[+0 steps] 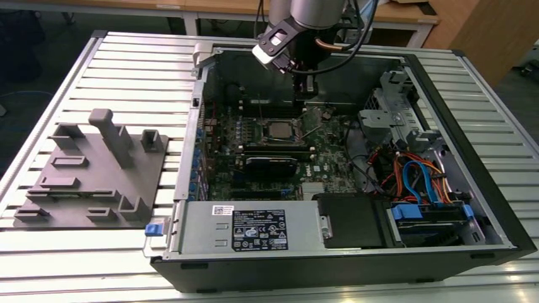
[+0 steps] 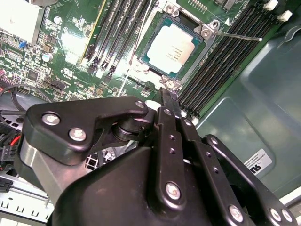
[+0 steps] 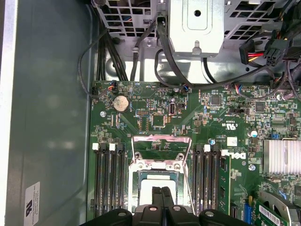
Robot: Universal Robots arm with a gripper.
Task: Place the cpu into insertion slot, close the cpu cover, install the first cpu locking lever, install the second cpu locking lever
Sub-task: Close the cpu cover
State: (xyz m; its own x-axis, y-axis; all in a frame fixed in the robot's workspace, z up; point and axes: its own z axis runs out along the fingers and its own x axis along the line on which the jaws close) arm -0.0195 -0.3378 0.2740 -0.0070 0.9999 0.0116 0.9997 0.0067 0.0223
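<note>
1. Status. The chip [image 2: 171, 47] lies flat in the socket [image 2: 205, 32] on the circuit board [image 3: 155, 108], inside the open computer case [image 1: 502, 208]. Judged from this, placement is complete.
2. Pincer [image 2: 168, 92] state. In both wrist views the two black fingers are pressed together and pinch nothing. The tip hangs just beside the socket's edge, over the board. Contact cannot be confirmed.
3. Cover [image 2: 194, 61]. A silvery frame surrounds the chip. Whether it is seated fully down cannot be told.
4. Lever [image 2: 235, 36]. A thin rod juts from one socket corner out across the memory slots [image 2: 221, 61]. It appears unlatched.
5. Step in hand (judgement). The empty, closed tip so near the socket suggests pushing work on the cover or a lever, not gripping.
6. Technique.
   - Keep the fingers together so the tip acts as one stiff pusher.
   - Bear only on the metal frame or the rod, never on the chip's top or the bare board.
   - Centre the tip on the rod. It is thin and probably springy, so an off-centre push is likely to slip.
   - Follow the part's swing arc with steady pressure.
   - Keep clear of the memory slots, which lie just beside the socket.
</note>
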